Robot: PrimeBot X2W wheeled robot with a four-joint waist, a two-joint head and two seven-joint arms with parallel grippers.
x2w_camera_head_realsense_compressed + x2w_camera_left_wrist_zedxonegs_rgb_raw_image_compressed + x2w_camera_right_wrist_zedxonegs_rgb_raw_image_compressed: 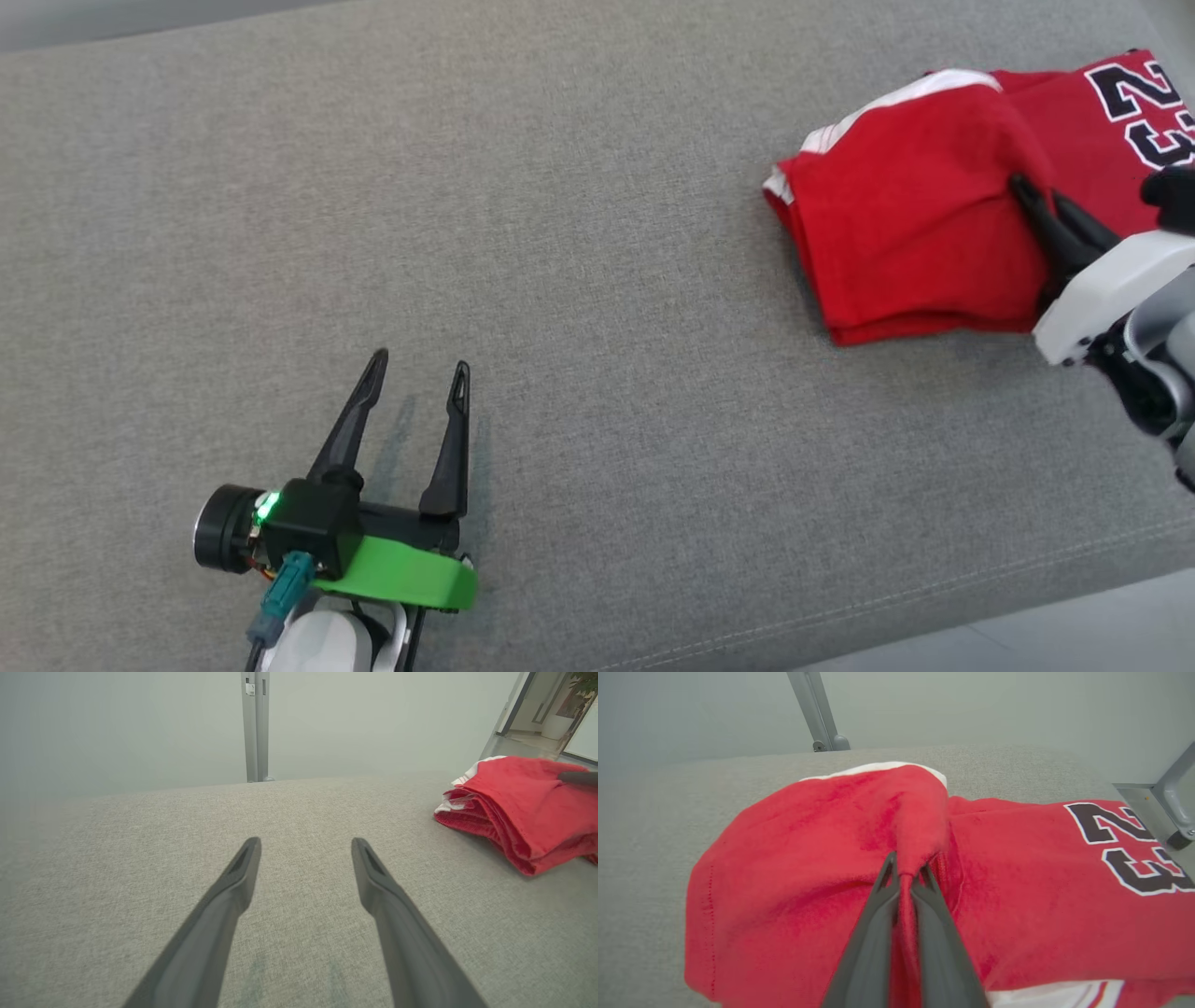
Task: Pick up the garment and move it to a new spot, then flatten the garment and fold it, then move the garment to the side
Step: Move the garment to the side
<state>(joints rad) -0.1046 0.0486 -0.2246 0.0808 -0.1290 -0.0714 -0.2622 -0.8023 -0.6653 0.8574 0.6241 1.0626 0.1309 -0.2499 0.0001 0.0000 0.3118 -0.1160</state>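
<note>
Garment (906,215), red, folded: right gripper (906,868) is pinched tight on a raised fold of it. Left gripper (420,362), well apart from garment, is spread wide, empty.

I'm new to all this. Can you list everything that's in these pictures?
garment: one, red with white trim and a black 23, folded, on the cushion's right side.
cushion: one, grey fabric, under everything.
metal posts: at least two, grey, upright beyond the cushion's edges.
left gripper: one, dark fingers, over bare cushion, jaws open and empty.
right gripper: one, dark fingers, jaws shut on a pinch of the garment.
</note>
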